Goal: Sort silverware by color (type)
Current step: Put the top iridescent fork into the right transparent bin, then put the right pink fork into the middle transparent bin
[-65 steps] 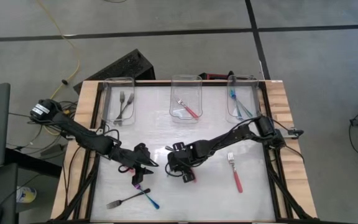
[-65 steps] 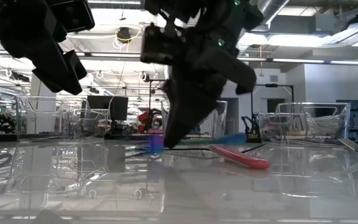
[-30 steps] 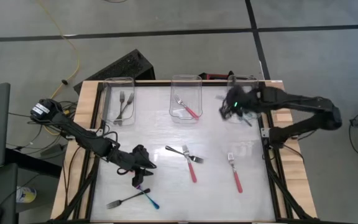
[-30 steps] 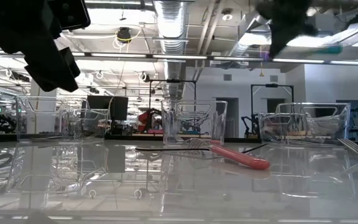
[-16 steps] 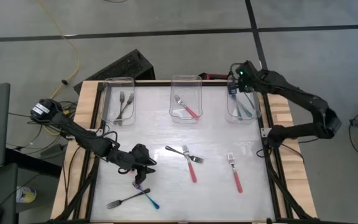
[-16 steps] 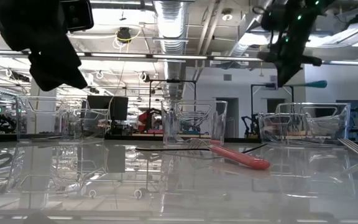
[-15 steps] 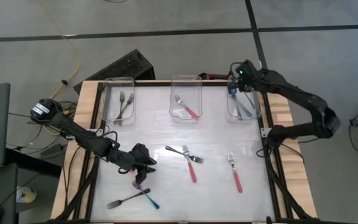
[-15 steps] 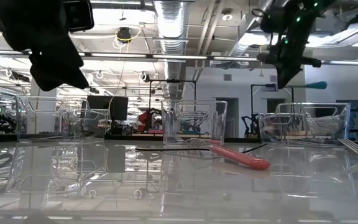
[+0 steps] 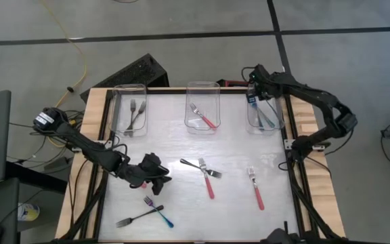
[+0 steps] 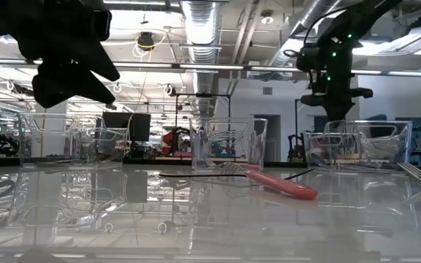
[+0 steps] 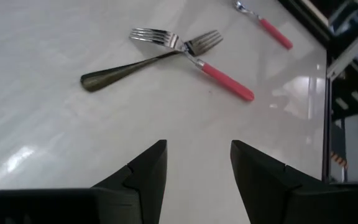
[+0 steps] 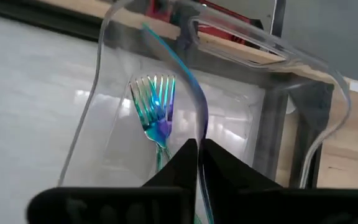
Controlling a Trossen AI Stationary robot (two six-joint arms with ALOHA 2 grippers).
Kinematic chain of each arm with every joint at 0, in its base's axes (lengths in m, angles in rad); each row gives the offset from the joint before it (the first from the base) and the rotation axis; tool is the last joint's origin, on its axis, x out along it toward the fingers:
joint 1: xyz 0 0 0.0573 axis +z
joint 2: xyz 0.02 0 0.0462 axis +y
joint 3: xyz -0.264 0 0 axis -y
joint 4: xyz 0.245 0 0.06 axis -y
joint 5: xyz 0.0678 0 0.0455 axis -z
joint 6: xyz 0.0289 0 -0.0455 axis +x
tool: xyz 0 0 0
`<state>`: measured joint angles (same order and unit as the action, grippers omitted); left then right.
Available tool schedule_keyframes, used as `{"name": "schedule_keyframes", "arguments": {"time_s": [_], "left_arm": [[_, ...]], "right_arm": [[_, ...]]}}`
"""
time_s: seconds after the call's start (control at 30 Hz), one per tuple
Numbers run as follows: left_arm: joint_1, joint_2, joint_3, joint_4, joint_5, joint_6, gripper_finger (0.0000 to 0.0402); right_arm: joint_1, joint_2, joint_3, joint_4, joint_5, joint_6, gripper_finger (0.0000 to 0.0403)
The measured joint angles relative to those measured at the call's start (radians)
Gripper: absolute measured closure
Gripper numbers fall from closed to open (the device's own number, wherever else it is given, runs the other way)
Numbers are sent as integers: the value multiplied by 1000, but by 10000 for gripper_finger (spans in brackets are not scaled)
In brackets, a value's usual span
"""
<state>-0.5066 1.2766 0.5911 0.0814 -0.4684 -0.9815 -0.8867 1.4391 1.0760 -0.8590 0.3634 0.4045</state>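
Observation:
My right gripper (image 9: 254, 90) hangs over the clear right bin (image 9: 276, 120) at the table's far edge, starting to open on a thin teal fork (image 12: 188, 74). An iridescent teal fork (image 12: 156, 106) lies in that bin. My left gripper (image 9: 160, 178) stands open above bare table at the near left. Ahead of it a dark fork (image 11: 129, 65) and a red-handled fork (image 11: 225, 79) lie crossed at their tines. Another red-handled fork (image 9: 256, 189) lies to the right. A dark fork (image 9: 133, 219) and a blue-handled fork (image 9: 158, 209) lie near the front edge. My right gripper has the teal fork's thin handle (image 12: 202, 134) between its two fingers. The fingers slant down from above, over the right bin's opening. The fork is lifted clear, and its free end (image 12: 148, 28) reaches toward the bin's far rim.
The left bin (image 9: 117, 112) holds two dark forks, and the middle bin (image 9: 215, 102) holds a red-handled fork. All three bins stand along the far edge. Wooden rails (image 9: 93, 135) border the table's left and right sides.
My right gripper has carried the teal fork toward the table's far edge and up, until it stands over the right bin. My left gripper has rolled at the wrist while staying where it was.

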Motion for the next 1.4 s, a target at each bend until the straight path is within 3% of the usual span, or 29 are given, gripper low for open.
{"name": "schedule_keyframes", "arguments": {"time_s": [0.27, 0.5, 0.63, 0.77, 0.83, 1.13, 1.27, 1.4], "left_arm": [[-21, 0, 0, 0, -42, -138, 239], [-20, 1, 0, 10, -43, -194, 239], [-20, 1, 0, 29, -73, -167, 239], [-17, 2, 0, 38, -123, -101, 239], [-9, 2, 0, 39, -123, -69, 239], [34, 2, 0, 38, -66, 155, 239], [63, 2, 0, 38, 15, 294, 239], [93, 2, 0, 39, 102, 402, 239]], "right_arm": [[4, 15, -4, -11, 27, -42, 295], [54, -79, -5, -40, 28, -74, 232], [149, -172, -4, -74, -83, -75, 212], [329, -262, -4, -76, -229, -49, 208], [459, -287, -4, -72, -248, 6, 209], [1087, -215, -5, 79, -71, 360, 221], [1308, -120, -5, 157, -73, 465, 223], [1494, -12, -5, 164, -77, 725, 223]]}}
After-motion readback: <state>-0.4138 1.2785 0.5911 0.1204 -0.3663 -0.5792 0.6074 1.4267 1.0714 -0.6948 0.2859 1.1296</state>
